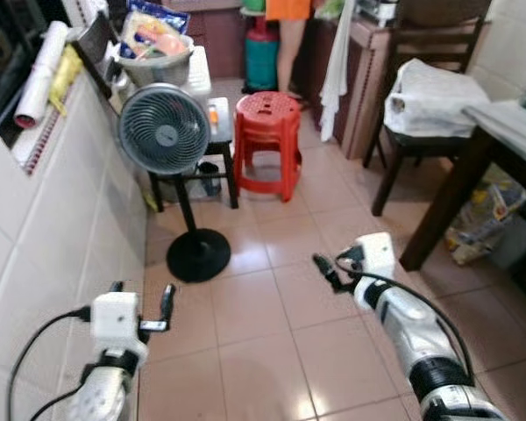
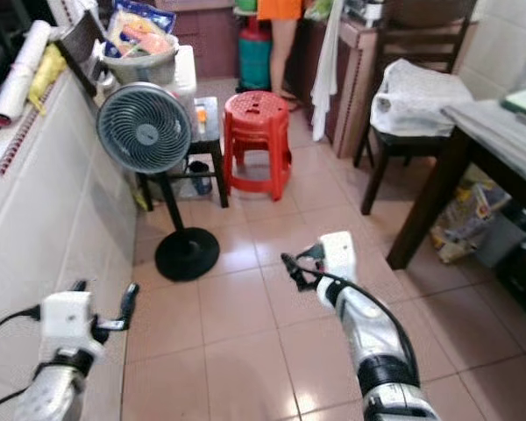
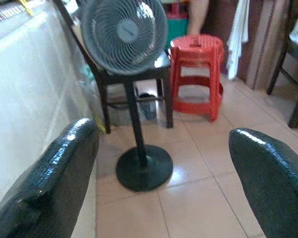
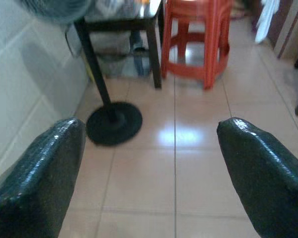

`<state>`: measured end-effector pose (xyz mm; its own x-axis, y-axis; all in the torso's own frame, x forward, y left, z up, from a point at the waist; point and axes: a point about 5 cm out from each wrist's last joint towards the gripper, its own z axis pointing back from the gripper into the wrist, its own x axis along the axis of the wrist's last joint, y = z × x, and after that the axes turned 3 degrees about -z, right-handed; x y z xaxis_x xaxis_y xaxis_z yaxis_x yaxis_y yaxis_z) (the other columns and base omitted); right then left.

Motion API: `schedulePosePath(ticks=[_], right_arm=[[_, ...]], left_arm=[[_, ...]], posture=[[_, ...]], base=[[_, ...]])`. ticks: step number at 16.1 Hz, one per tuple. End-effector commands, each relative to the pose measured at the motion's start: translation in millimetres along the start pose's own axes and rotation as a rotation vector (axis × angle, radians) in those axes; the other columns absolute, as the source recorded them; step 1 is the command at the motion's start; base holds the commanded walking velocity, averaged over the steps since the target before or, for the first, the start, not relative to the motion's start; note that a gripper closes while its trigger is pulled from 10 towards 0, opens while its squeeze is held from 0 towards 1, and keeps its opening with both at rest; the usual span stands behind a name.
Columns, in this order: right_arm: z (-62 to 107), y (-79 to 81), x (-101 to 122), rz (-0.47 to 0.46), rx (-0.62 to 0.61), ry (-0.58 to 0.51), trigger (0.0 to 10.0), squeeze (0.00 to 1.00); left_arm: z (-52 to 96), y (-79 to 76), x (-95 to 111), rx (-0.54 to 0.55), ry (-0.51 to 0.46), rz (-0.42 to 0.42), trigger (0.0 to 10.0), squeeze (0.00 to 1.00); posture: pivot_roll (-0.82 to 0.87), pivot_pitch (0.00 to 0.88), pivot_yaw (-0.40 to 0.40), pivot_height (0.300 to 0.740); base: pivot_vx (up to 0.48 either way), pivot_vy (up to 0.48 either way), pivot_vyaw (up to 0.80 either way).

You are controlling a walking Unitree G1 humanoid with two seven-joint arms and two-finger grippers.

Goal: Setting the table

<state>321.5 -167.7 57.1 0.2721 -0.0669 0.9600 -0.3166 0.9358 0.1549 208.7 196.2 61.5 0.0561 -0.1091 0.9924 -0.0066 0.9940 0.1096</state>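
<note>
Pinkish-tan glossy floor tiles (image 1: 272,342) running forward as an open lane, bounded on the left by a white tiled wall (image 1: 44,263) and on the right by a dark wooden dining table with a grey top (image 1: 500,132), its leg (image 1: 438,210) planted on the tiles. Ahead, a grey round pedestal fan on a black disc base (image 1: 165,130), in front of a small black stool, just beside a red plastic stool (image 1: 267,140). Farther right, a dark wooden chair draped with white cloth (image 1: 430,96). Left gripper (image 1: 142,298) and right gripper (image 1: 329,267) both raised over bare floor, fingers spread wide apart, holding nothing
</note>
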Motion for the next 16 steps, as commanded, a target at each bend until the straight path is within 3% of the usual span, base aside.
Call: schedulePosePath(ticks=[1,2,4,6,8,11,14,16], right_arm=[[6.6,-5.3,2.8,-0.038,-0.038,-0.022,10.0,0.0],[21.7,-7.7,0.9,-0.049,-0.07,-0.039,10.0,0.0],[44.4,-6.7,-10.0,-0.073,-0.088,-0.027,10.0,0.0],[64.1,-2.4,-28.9,-0.072,-0.077,0.034,10.0,0.0],[81.0,1.1,-29.8,-0.015,-0.044,0.04,10.0,0.0],[84.9,4.9,-16.1,0.004,-0.047,-0.021,10.0,0.0],[75.5,12.1,-2.2,0.033,-0.05,-0.042,10.0,0.0],[73.3,14.5,2.3,0.034,-0.048,-0.034,10.0,0.0]], left_arm=[[4.7,-1.4,5.7,0.002,-0.005,-0.01,10.0,0.0],[17.4,0.9,1.9,0.031,0.014,-0.041,10.0,0.0],[26.2,5.5,-1.8,0.077,0.058,-0.008,10.0,0.0],[28.6,5.4,1.4,0.065,0.068,-0.005,10.0,0.0],[27.8,3.2,2.7,0.015,0.075,-0.034,10.0,0.0],[27.1,1.8,0.5,0.028,0.079,-0.024,10.0,0.0],[22.4,-2.0,0.0,0.025,0.08,0.001,10.0,0.0],[14.1,-3.3,1.8,0.036,0.07,0.017,10.0,0.0]], posture=[[0.0,0.0,0.049,0.74],[0.0,0.0,0.047,0.74],[0.0,0.0,0.049,0.74],[-0.01,0.008,0.056,0.74],[-0.02,0.011,0.052,0.74],[-0.04,0.016,0.051,0.74],[-0.05,0.007,0.041,0.74],[-0.06,0.0,0.03,0.74]], base=[[0.0,0.0,0.0],[0.0,0.0,0.0],[0.0,0.0,0.0],[0.0,0.0,0.0],[0.0,0.0,0.0],[0.0,0.0,0.0],[0.0,0.0,0.0],[0.0,0.0,-0.78]])
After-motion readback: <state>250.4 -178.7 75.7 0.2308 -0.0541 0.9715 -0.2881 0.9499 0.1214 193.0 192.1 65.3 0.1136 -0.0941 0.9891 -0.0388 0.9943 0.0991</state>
